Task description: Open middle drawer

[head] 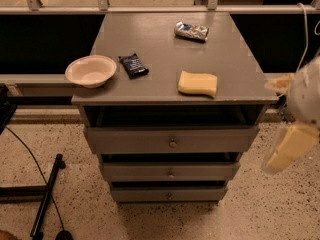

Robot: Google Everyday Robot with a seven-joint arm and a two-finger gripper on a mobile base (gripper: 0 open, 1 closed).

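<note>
The grey cabinet (165, 39) has three drawers stacked in its front. The middle drawer (200, 172) has a low flat front with a small round knob (170, 174) at its centre. It sits below the taller top drawer (210, 140) and above the narrow bottom drawer (200, 194). A dark gap shows above each front. My gripper (291, 143) hangs at the right edge of the view as a blurred white and yellowish shape. It is right of the cabinet, a little higher than the cabinet top, and touches nothing.
On the cabinet top lie a white bowl (91, 70), a dark packet (133, 65), a yellow sponge (198, 83) and a silver-blue packet (191, 31). A black stand leg and cable (46, 196) lie on the speckled floor at left. A railing (160, 9) runs behind.
</note>
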